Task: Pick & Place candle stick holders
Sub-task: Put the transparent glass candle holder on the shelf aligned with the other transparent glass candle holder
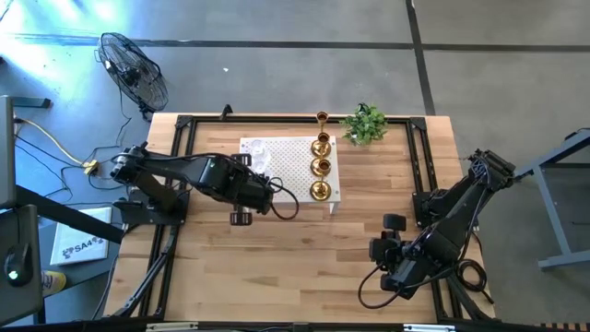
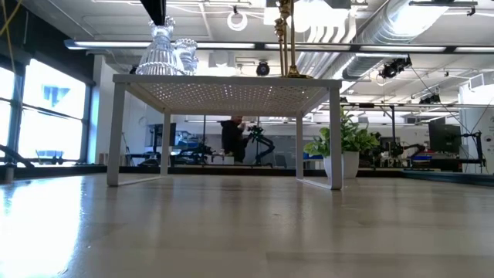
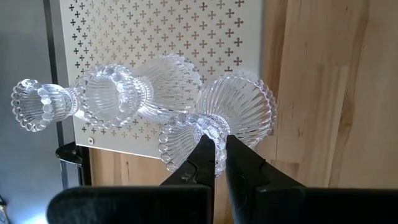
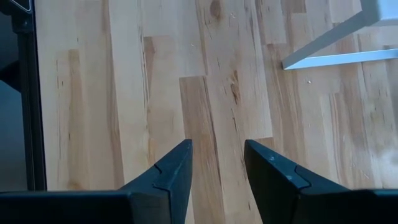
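Clear glass candle stick holders (image 1: 258, 152) stand at the left far part of the white perforated platform (image 1: 295, 175). In the left wrist view one stands free (image 3: 112, 96). My left gripper (image 1: 261, 166) is over them, shut at another glass holder (image 3: 233, 112). Several gold holders (image 1: 320, 166) stand in a row along the platform's right edge, and one shows in the low view (image 2: 287, 38). My right gripper (image 4: 217, 162) is open and empty above bare wood at the table's near right (image 1: 385, 235). My left gripper is shut at the glass holder's beaded cup, its two fingers almost touching. The fingers come from above, pointing down. The holder stays upright, its ribbed base (image 2: 162, 62) at the platform's top; whether it rests there or is just clear, I cannot tell.
A small green plant in a white pot (image 1: 366, 124) stands on the table at the far right of the platform. A black frame rail (image 1: 175, 148) runs along the table's sides. Open wood lies in front of the platform (image 1: 277, 267).
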`<state>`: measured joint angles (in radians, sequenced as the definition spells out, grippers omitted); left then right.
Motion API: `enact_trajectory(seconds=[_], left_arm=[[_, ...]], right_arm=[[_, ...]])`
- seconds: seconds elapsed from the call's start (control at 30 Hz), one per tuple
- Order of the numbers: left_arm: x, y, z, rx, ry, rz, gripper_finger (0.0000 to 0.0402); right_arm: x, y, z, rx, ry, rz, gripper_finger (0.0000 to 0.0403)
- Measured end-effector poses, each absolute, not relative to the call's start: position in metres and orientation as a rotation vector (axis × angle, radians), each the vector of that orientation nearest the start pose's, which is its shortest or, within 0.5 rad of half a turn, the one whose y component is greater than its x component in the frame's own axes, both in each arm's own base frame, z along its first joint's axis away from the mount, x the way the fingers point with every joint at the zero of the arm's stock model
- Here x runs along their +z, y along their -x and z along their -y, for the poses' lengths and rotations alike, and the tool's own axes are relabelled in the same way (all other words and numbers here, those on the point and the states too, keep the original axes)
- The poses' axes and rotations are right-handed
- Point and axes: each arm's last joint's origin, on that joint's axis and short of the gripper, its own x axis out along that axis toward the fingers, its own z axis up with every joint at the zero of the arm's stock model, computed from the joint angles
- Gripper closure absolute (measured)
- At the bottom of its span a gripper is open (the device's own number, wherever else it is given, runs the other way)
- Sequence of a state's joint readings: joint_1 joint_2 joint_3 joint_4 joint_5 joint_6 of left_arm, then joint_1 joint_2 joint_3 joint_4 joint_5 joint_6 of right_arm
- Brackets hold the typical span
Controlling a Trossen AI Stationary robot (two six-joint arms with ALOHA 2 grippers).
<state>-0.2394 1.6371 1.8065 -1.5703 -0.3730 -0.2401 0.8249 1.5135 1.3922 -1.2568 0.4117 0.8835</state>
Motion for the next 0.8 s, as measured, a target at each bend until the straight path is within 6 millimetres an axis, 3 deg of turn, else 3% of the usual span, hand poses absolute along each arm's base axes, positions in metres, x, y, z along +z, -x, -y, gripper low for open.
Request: enact_trajectory(seconds=[0.57,0.8], left_arm=[[0.374,-0.280,0.057,0.262,-0.253,-1.307,0.0394],[0.373,-0.282,0.046,0.291,-0.221,-1.317,0.0394]], right_arm=[[0.305,-0.194,-0.193,-0.166,0.022,-1.127,0.0265],[0.305,-0.194,-0.193,-0.164,0.020,-1.127,0.0265]])
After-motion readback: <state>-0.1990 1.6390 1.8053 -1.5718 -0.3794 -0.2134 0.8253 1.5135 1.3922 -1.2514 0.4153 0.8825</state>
